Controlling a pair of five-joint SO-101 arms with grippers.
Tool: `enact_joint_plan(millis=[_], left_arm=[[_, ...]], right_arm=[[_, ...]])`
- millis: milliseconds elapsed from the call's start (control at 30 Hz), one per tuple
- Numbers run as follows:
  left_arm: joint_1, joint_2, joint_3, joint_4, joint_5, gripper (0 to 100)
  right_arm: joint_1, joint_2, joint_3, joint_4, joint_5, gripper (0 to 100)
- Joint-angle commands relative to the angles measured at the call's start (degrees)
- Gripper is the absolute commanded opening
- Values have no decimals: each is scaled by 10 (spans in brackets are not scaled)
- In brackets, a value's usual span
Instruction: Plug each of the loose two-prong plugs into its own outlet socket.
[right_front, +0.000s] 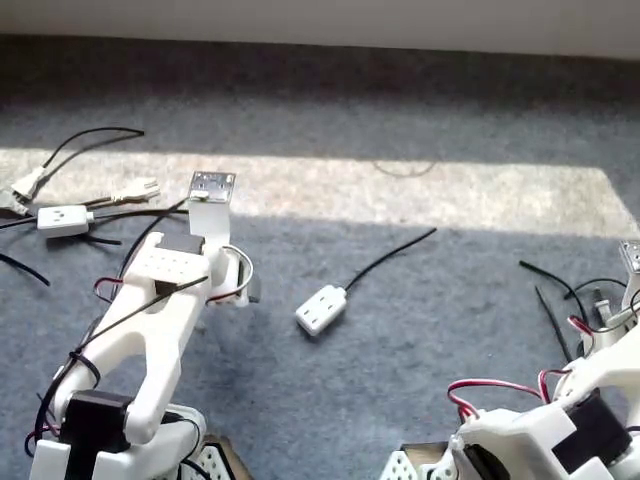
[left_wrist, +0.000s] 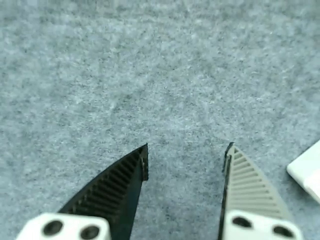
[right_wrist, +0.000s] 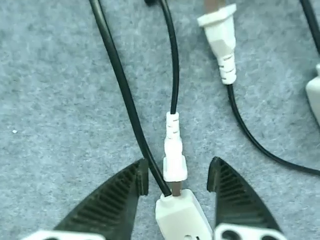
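Plug (right_wrist: 174, 160) is sitting against its socket (right_wrist: 181, 216) between your right gripper's (right_wrist: 178, 165) spread fingers, prongs looking only half in, so you're finishing this insertion, needing a pinch and straight push; left gripper (left_wrist: 187, 147) is hanging open, spare socket (right_front: 321, 309) at its 3 o'clock.

Grey carpet (right_front: 420, 330) carried a white outlet socket (right_front: 321, 309) centrally; a second socket (right_front: 62, 219) and two-prong plugs (right_front: 135, 189) lay near its left edge.
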Motion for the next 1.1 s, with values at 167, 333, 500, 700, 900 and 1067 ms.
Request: enact_joint_plan(millis=[167,333,500,700,900,1067], left_arm=[[-7,-17,-11,-6,7,248],[-7,-17,-11,-6,7,248],[-7,-17,-11,-6,7,248],[-7,-17,-11,-6,6,248],[-7,-17,-11,-7,6,248],[-7,-17,-11,-7,6,248]], right_arm=[[7,33,38,-88,8,195],[5,58,36,-104,5,188],[-7,56,8,-102,4,13],[-12,56,-86,-1,4,5],[-26,57,-204,138,4,6],[-48,56,-260,202,4,6]])
